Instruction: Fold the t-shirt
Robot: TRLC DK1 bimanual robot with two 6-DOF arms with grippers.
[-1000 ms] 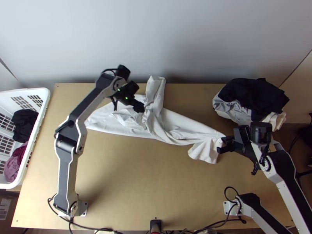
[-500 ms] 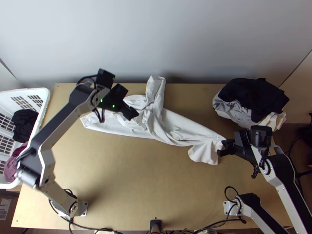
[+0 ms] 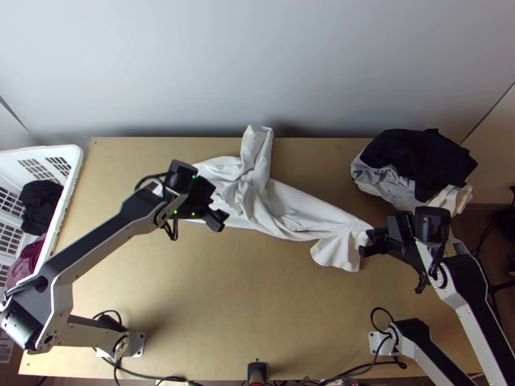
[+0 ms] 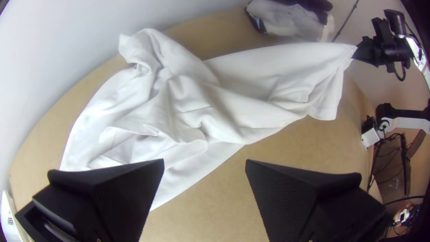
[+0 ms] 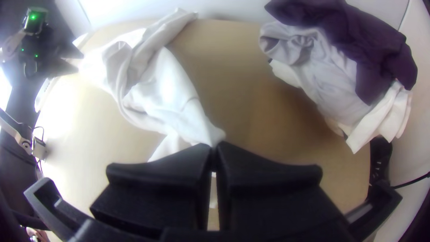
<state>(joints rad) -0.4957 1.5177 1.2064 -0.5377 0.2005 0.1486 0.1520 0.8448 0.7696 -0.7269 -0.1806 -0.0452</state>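
One bunched t-shirt (image 3: 290, 209) runs left to right, slanting nearer.

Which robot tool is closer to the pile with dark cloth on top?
Right. The right tool is close beside the pile, gripping one end of the shirt; the left tool is far off, by its other end.

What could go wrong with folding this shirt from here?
The right gripper pinches a small bit at one end of the white t-shirt, so a hard pull might slip it free. The middle lies bunched, so folding now could trap creases. If the open left gripper closes on that bunch, it might catch several layers.
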